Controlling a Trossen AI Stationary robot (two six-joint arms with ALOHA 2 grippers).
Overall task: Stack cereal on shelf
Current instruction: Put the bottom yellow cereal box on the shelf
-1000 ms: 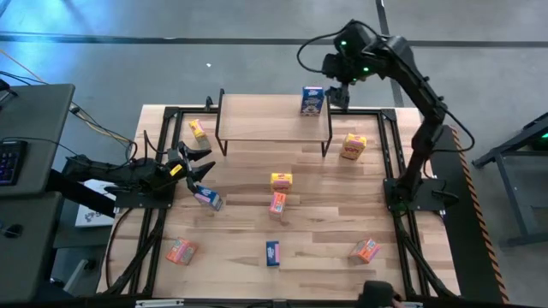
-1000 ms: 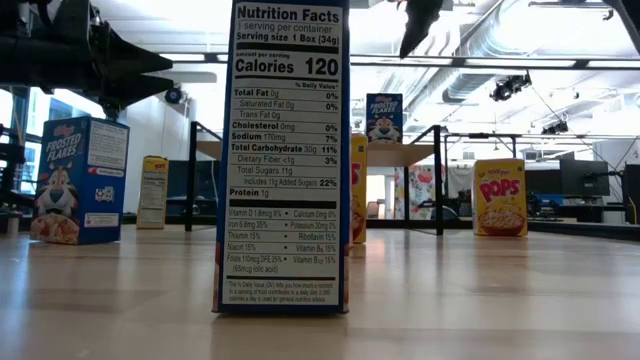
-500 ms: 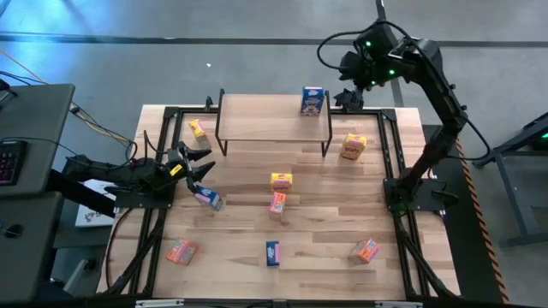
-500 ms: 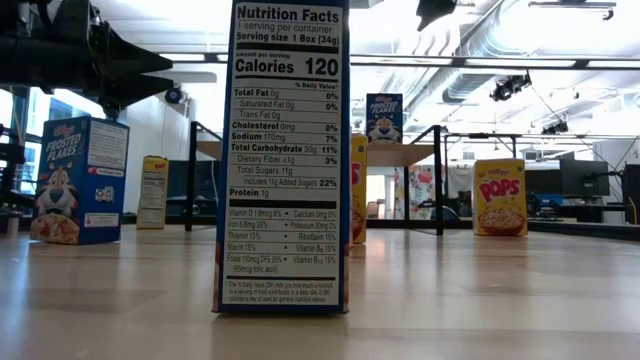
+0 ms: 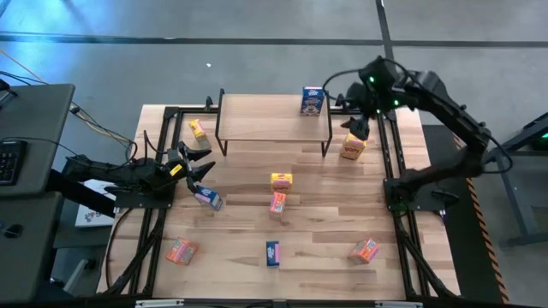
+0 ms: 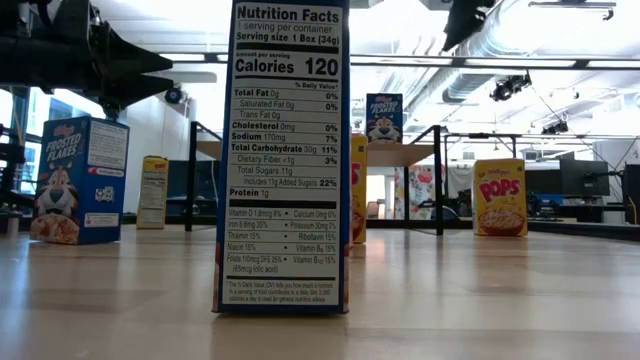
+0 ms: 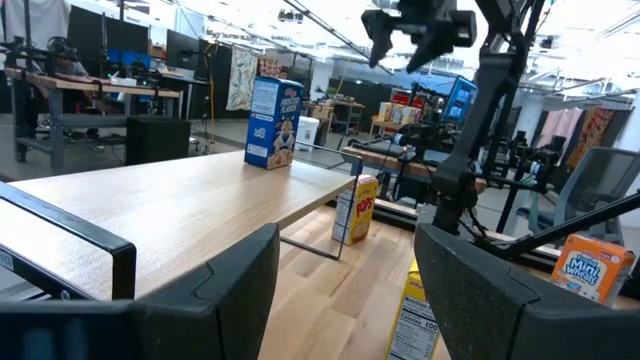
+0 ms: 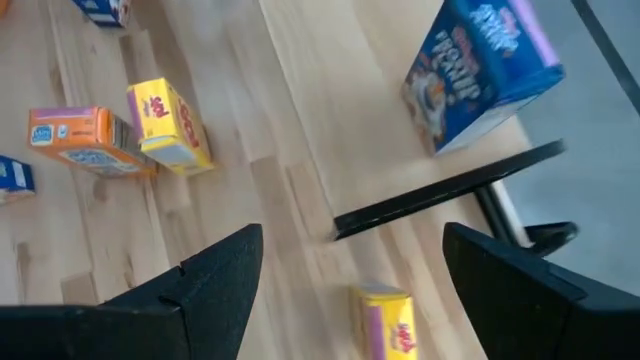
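Table point(image 5: 342, 184) first: I see loose cereal boxes scattered over most of it, so my read is that the job has barely begun. The shelf point(image 5: 265, 120) stands at the far edge with one blue box point(image 5: 312, 100) upright near its right end; the rest of its top is bare (plenty of room).

My right arm reaches over the table's far right corner. Its gripper point(image 5: 358, 126) hangs above the yellow box point(image 5: 353, 146) that stands on the table just beside the shelf's right legs, and the wrist camera shows the fingers point(image 8: 200, 285) spread wide with that box point(image 8: 388, 322) below them. I judge it is lined up there for a grab, since this box is the nearest one to the shelf.

My left arm waits at the table's left side. Its gripper point(image 5: 199, 165) is open too, holding nothing, with another blue box point(image 5: 208, 198) on the table near it.

Smaller things: a yellow point(image 5: 281, 180) and an orange box point(image 5: 276, 204) sit touching mid-table, well apart from either gripper.
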